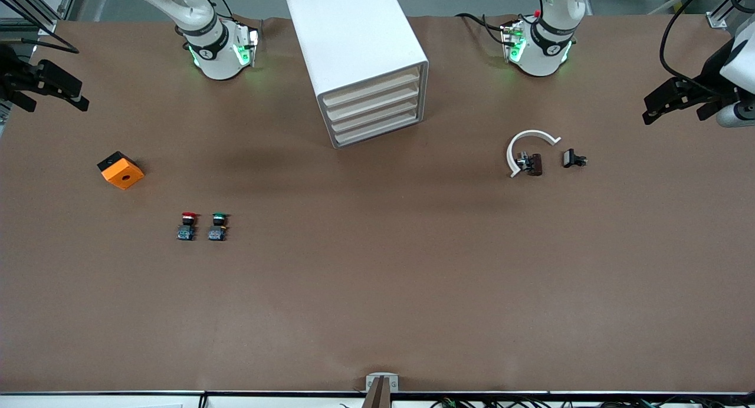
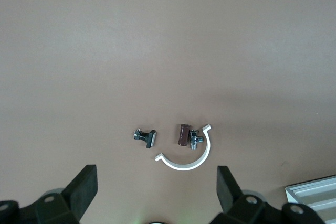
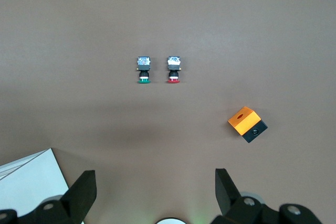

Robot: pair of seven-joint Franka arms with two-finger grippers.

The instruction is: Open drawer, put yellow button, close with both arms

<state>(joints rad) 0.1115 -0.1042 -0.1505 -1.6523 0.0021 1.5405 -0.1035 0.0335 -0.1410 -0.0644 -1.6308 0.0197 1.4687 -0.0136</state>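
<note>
The drawer (image 1: pixel 371 87) is the top one of four in the white cabinet (image 1: pixel 348 30); it is shut, and so are the three under it; the cabinet stands in the middle of the table (image 1: pixel 377 290), close to the edge where the arms' bases are; the drawer front looks thin and smooth with no knob to see, so I think a finger must hook its lip; it should slide easily, but the cabinet may slide too, so one arm could hold it.

The yellow button is the orange box; there is a red button (image 1: pixel 187 226) and a green button (image 1: pixel 218 226) side by side, toward the right arm's end of the table; such a button looks small, hard and light, and could tip; the black neck or the base block seems best to pinch.

The orange box (image 1: pixel 121 170) sits near them; a white half ring (image 1: pixel 528 148) and small dark parts (image 1: pixel 572 158) lie toward the left arm's end.

The left gripper (image 2: pixel 157 182) hangs over the ring, fingers wide apart, holding nothing; the right gripper (image 3: pixel 156 182) waits over its end of the table, also spread and empty.
</note>
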